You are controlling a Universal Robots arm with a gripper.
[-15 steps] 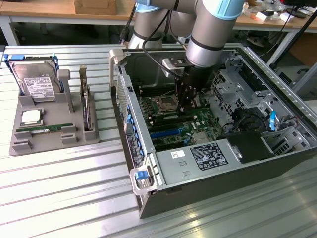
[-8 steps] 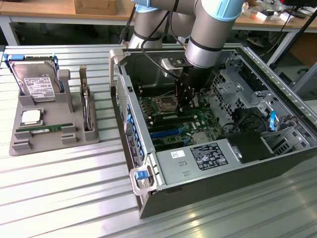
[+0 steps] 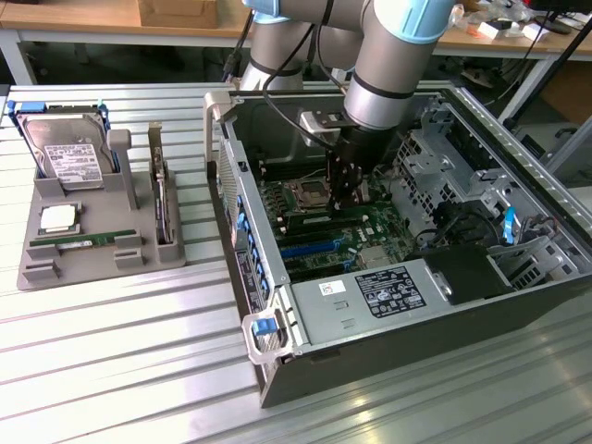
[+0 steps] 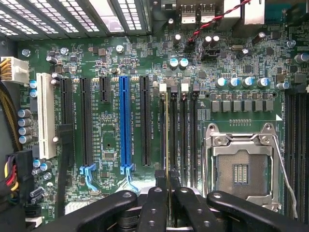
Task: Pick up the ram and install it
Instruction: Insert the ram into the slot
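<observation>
Claw: I see my claw [image 4: 166,203] pinched narrow on the ram [image 4: 167,145], inside the open computer case [image 3: 268,305]
Ram: held edge-on, standing in a memory slot just beside the empty processor socket [image 4: 240,173]
Desk: grey holder [image 3: 55,264] well apart, carrying another green stick [image 3: 79,242]

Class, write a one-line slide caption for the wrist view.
Claw holding the ram edge-on over the motherboard's memory slots, beside the open processor socket.
</observation>
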